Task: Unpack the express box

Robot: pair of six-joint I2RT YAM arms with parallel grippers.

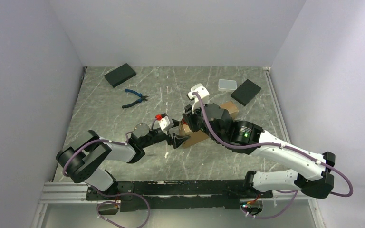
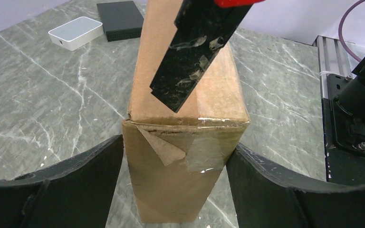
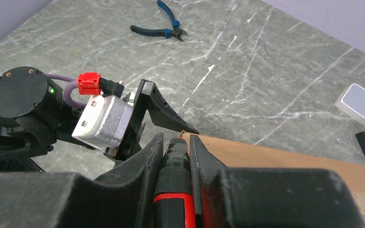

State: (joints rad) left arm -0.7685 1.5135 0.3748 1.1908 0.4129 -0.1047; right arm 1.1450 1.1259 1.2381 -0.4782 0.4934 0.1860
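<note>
Express box: the express box point(image 1: 196, 137), plain brown cardboard, lies mid-table on the grey marbled table point(image 1: 100, 114). From above it is mostly hidden under the two arms.
Left wrist view alone: shows the box's near end, with clear tape and a peeled paper corner. The flat black end of a tool comes down over the box's top. Whether it touches cannot be told.
Left gripper: the left gripper point(image 2: 176, 148) is spread wide across that end, one finger against each side with no gap visible.
Right wrist view alone: shows the right gripper point(image 3: 176, 142) clamped tight on the black-and-red tool point(image 3: 171, 190), which points down at the box's top edge.
Left arm pose: it reaches low from the lower left, stretched toward the box's near-left end.
Right arm pose: it folds in from the lower right, with the wrist above the box and tilted down.
Top view alone: shows both black blocks point(image 1: 120, 75) together, one far left and one far right.
Far side: blue-handled pliers point(image 1: 135, 99) lie well left of the box. A white-grey case point(image 1: 227, 85) sits just beside the right block.
</note>
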